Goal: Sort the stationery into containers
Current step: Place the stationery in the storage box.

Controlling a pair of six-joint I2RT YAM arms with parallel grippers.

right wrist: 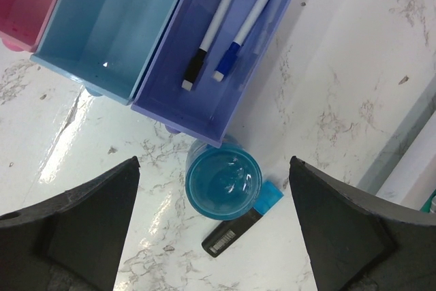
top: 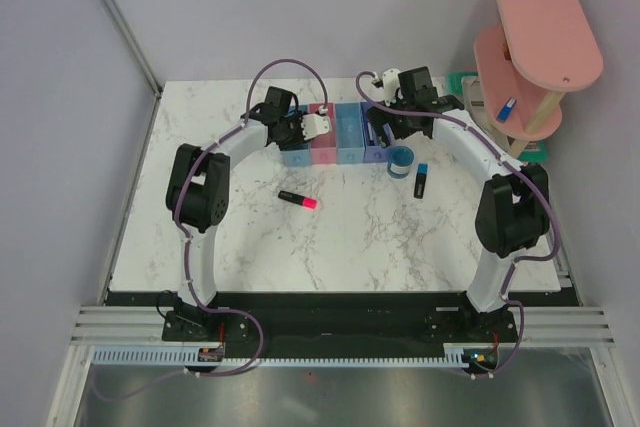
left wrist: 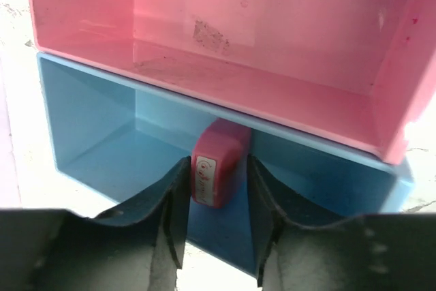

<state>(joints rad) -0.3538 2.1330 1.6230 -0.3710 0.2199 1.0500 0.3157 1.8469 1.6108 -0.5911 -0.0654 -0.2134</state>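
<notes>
The four joined trays stand in a row at the back: blue (top: 296, 154), pink (top: 326, 150), blue (top: 349, 133), violet-blue (top: 375, 155). My left gripper (top: 312, 127) (left wrist: 218, 161) is letting go of a pink eraser (left wrist: 216, 172) over the left blue tray (left wrist: 102, 141), beside the pink tray (left wrist: 272, 93). My right gripper (top: 385, 132) (right wrist: 212, 161) is wide open above the round blue pot (right wrist: 223, 182) (top: 401, 159). A black highlighter with a blue end (right wrist: 242, 226) (top: 421, 181) lies beside the pot. Two thin pens (right wrist: 208, 32) lie in the violet-blue tray (right wrist: 163, 93).
A black highlighter with a pink end (top: 299, 199) lies on the marble in front of the trays. A pink two-tier shelf (top: 545, 32) stands at the back right, a small blue item (top: 507, 107) on its lower tier. A green tray (top: 466, 82) lies beneath it.
</notes>
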